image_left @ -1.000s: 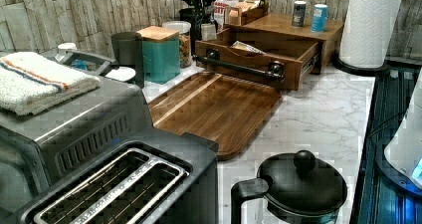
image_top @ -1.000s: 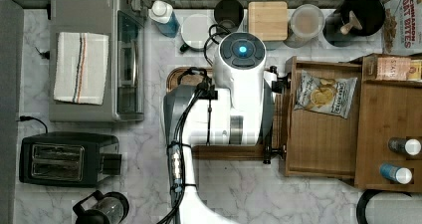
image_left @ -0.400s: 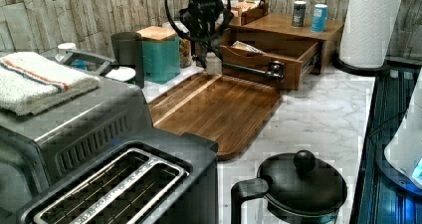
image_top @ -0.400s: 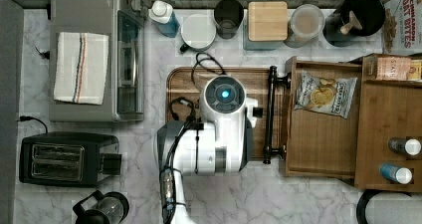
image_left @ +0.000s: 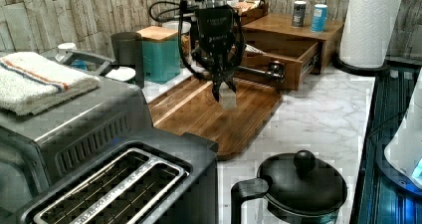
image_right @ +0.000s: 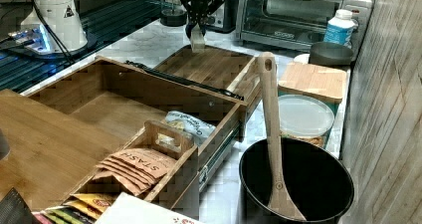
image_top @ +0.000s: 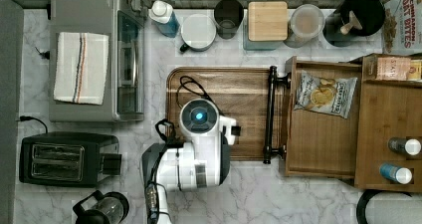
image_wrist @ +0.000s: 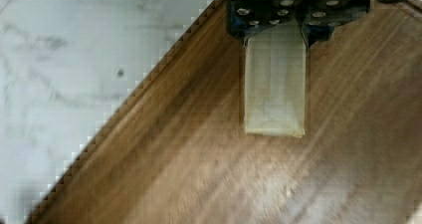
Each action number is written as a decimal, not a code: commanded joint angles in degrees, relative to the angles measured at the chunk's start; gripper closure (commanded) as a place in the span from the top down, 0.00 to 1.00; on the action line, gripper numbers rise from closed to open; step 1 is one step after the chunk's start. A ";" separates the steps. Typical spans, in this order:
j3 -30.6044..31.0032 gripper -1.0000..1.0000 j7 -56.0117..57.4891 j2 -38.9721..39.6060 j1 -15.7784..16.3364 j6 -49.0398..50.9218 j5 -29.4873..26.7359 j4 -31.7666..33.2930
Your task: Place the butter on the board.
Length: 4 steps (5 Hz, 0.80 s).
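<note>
The butter (image_wrist: 274, 79) is a pale wrapped stick, and my gripper (image_wrist: 274, 32) is shut on its upper end. The stick hangs upright over the board (image_wrist: 199, 159), close to the board's grooved edge by the marble counter. In the left view my gripper (image_left: 222, 87) holds the butter (image_left: 228, 100) just above the dark-brown board (image_left: 199, 114); whether they touch I cannot tell. From the right view, the butter (image_right: 197, 37) hangs over the far end of the board (image_right: 209, 64). In the top view my arm (image_top: 199, 117) covers the lower left part of the board (image_top: 239, 92).
An open wooden drawer holding a chips bag (image_top: 326, 94) adjoins the board. A toaster oven (image_top: 94, 59), toaster (image_top: 64, 157) and black kettle (image_left: 298, 184) stand around. A mug, canisters and a teal box with a pale lid (image_top: 267, 21) line the back wall.
My arm has swung away from the drawer and the back of the board toward the board's edge by the open counter, coming down with the butter in its grip.
</note>
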<state>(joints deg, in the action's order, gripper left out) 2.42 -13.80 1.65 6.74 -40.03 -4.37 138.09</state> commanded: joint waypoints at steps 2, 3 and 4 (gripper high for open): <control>4.49 0.00 -11.03 1.16 3.69 -14.28 6.59 0.18; 3.57 0.00 -14.27 2.82 4.60 -17.89 10.31 0.51; 2.86 0.00 -14.40 5.08 4.44 -17.92 10.97 -0.85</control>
<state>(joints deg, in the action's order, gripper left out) 5.96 -25.67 5.05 10.83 -58.08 5.03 142.12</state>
